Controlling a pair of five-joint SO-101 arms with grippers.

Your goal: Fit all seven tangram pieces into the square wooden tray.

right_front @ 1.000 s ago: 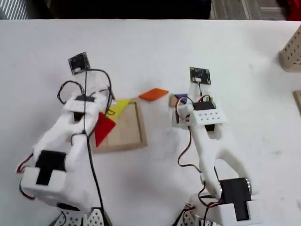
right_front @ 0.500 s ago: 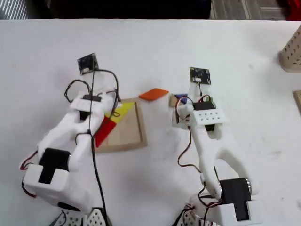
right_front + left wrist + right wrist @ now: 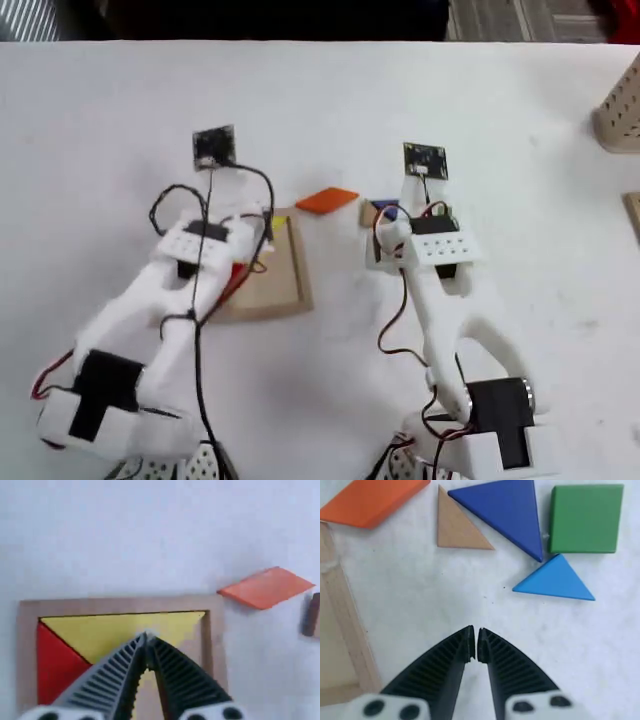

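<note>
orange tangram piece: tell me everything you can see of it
The orange piece is a flat parallelogram that looks like painted wood, and its side edge shows some thickness. It lies flat on the white table, outside the wooden tray and just off one tray corner; whether the two touch is unclear. A tan triangle lies beside it with a small gap between them. Nothing rests on it.

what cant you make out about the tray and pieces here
- High view: the left arm covers most of the tray and what lies in it.
- Left wrist view: the left gripper hides the tray's middle and part of the yellow triangle.
- High view: the right arm covers the green square.
</note>
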